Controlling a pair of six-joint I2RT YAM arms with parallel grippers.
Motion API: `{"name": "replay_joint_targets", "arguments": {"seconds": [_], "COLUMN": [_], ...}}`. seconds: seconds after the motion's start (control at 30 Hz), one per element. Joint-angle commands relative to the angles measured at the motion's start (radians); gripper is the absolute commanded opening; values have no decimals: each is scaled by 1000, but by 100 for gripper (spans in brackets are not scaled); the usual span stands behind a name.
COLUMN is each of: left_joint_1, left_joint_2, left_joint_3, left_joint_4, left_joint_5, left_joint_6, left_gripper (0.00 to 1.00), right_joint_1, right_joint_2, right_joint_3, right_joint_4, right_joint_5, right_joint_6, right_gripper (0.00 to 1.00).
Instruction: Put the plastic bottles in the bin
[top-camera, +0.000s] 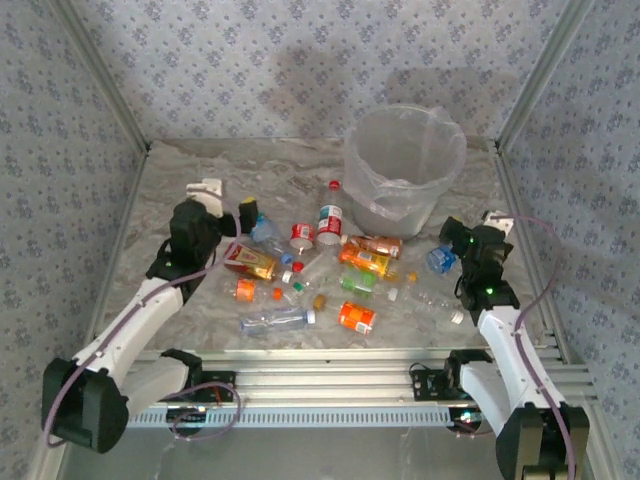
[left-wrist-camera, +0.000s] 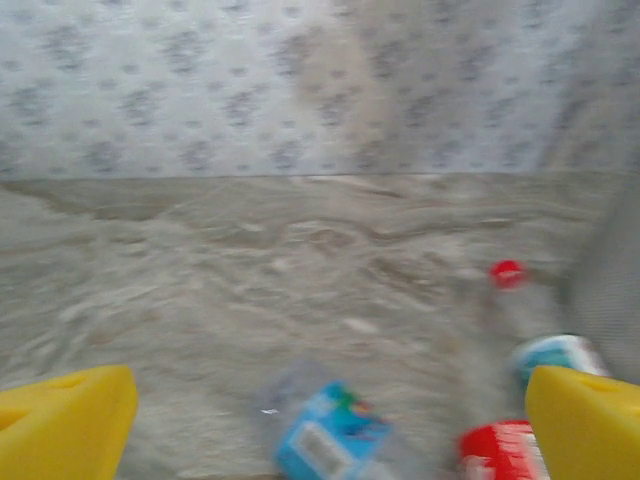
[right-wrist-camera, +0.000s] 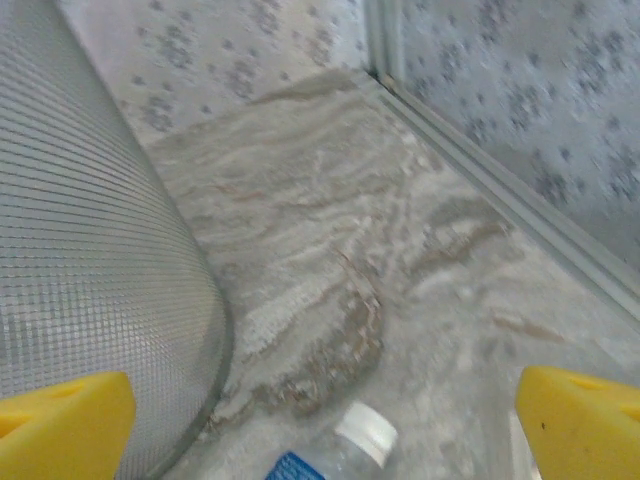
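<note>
Marble-look table (top-camera: 190, 165) with patterned walls round it. The bin (top-camera: 400, 190) stands upright at the far right of the table, bag liner folded over its rim; from my right wrist its gridded wall (right-wrist-camera: 90, 250) sits close on the left. Both my jaws are spread wide and pinch nothing. My left gripper (left-wrist-camera: 330, 405) hangs high at the left edge of the scatter, and my right gripper (right-wrist-camera: 325, 405) is just beside the bin's base, on its right. The plastic bottles (top-camera: 365, 260) lie on their sides or stand mid-table, on the near side of the bin (orange, red, green and blue labels). A blue-label bottle (left-wrist-camera: 330, 445) lies under my left jaws, blurred, with a red-label bottle (left-wrist-camera: 500, 450) by the right finger. A white-capped bottle (right-wrist-camera: 345, 450) lies between my right jaws, untouched. The smallest is a red cap (left-wrist-camera: 507, 272) further out.
</note>
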Motion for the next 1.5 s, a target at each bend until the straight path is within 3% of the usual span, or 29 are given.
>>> {"name": "replay_joint_targets", "arguments": {"seconds": [0.0, 0.2, 0.37, 0.53, 0.67, 0.97, 1.1, 1.47], "left_joint_1": [-111, -206, -229, -248, -262, -289, -359, -411], "left_joint_2": [14, 119, 206, 258, 284, 197, 179, 165], "left_joint_3": [156, 377, 555, 639, 638, 434, 389, 383], "left_joint_4": [-229, -341, -459, -492, -511, -364, -372, -372], "left_joint_5": [37, 206, 414, 527, 531, 471, 358, 332], "left_joint_6": [-36, -12, 142, 246, 287, 252, 304, 307], "left_gripper": [100, 100, 100, 100, 100, 100, 100, 99], "right_joint_1": [7, 7, 5, 1, -1, -9, -19, -72], "right_joint_2": [-15, -25, -18, 19, 87, 180, 236, 343], "right_joint_3": [67, 109, 144, 167, 186, 147, 146, 121], "right_joint_4": [-326, -467, -521, -524, -550, -436, -404, -300], "right_joint_5": [26, -69, -215, -266, -302, -313, -322, -340], "right_joint_6": [177, 274, 297, 335, 389, 473, 481, 488], "right_gripper": [100, 100, 96, 91, 89, 85, 86, 89]}}
